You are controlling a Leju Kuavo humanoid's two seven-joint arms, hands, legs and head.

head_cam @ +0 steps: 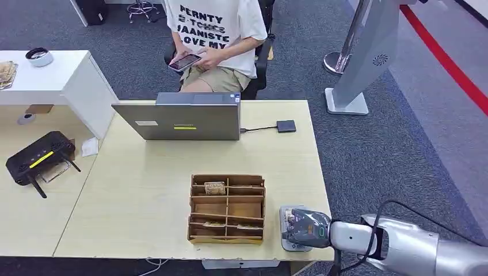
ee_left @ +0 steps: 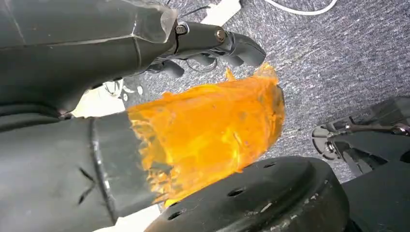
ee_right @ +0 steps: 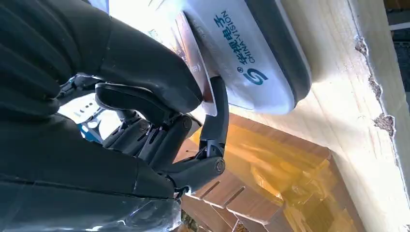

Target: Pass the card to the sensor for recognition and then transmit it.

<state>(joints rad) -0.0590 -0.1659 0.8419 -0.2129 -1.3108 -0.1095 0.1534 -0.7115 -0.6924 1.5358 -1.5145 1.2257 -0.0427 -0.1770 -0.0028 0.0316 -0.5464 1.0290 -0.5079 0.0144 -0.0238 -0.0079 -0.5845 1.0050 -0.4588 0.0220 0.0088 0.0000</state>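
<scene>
Grey carpet (head_cam: pixel 368 155), light wood desk (head_cam: pixel 149 190), white cabinet (head_cam: pixel 69 80).

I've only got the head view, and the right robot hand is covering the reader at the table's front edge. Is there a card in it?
Observer: Yes. The right wrist view shows the right robot hand pinching a thin card between its thumb and a finger.
Operator: Is the card on the reader?
Observer: It lies against the face of the white reader, beside the CHINA VISION logo.
Operator: And the left robot hand?
Observer: The left robot hand hangs over grey carpet, holding nothing.
</scene>
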